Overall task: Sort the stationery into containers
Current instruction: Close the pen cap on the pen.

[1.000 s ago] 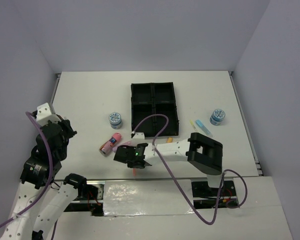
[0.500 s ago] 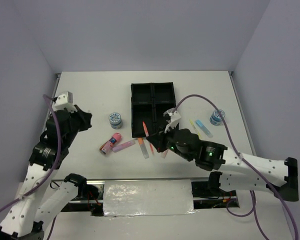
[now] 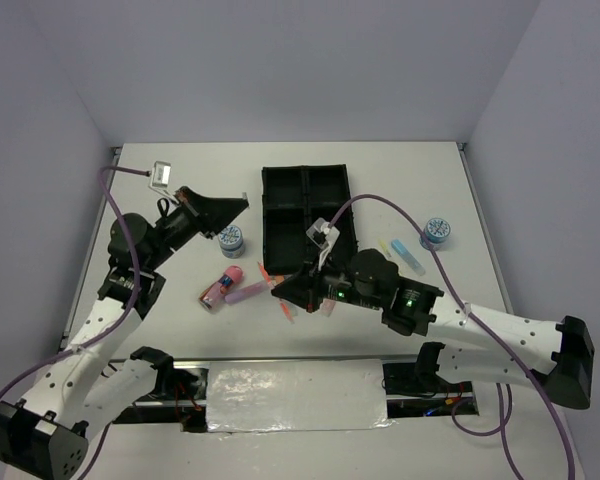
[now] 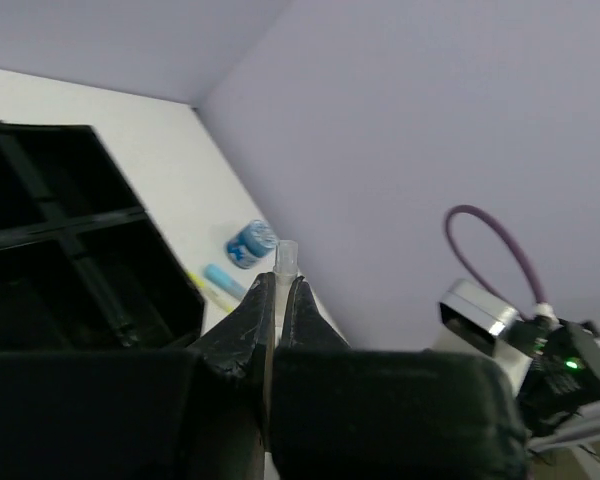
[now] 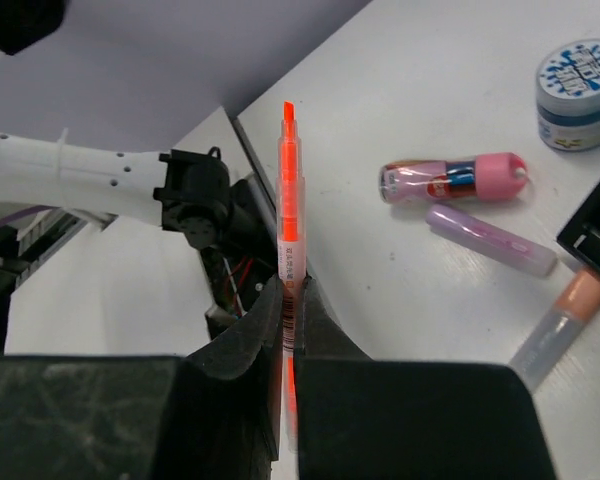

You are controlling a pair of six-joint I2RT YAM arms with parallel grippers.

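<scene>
My right gripper (image 3: 280, 288) is shut on a thin orange pen (image 5: 290, 200) and holds it above the table, just in front of the black tray (image 3: 310, 215); the pen's tip sticks out past the fingers (image 3: 265, 272). My left gripper (image 3: 235, 203) is raised left of the tray, shut on a thin translucent pen (image 4: 285, 258). On the table lie a pink tube (image 3: 223, 283), a purple marker (image 3: 248, 291), an orange marker (image 5: 565, 315), a blue marker (image 3: 408, 255) and a yellow marker (image 3: 388, 247). One lidded jar (image 3: 231, 238) sits left of the tray, another (image 3: 435, 231) to its right.
The tray's four compartments look empty. Another orange pen (image 3: 285, 308) lies under the right arm. The table's near edge and the arm bases are in front of the right gripper. Purple cables loop over both arms.
The left arm has swung up and right, from the table's left edge toward the tray. The right gripper lifted the orange pen from the table and now holds it higher.
</scene>
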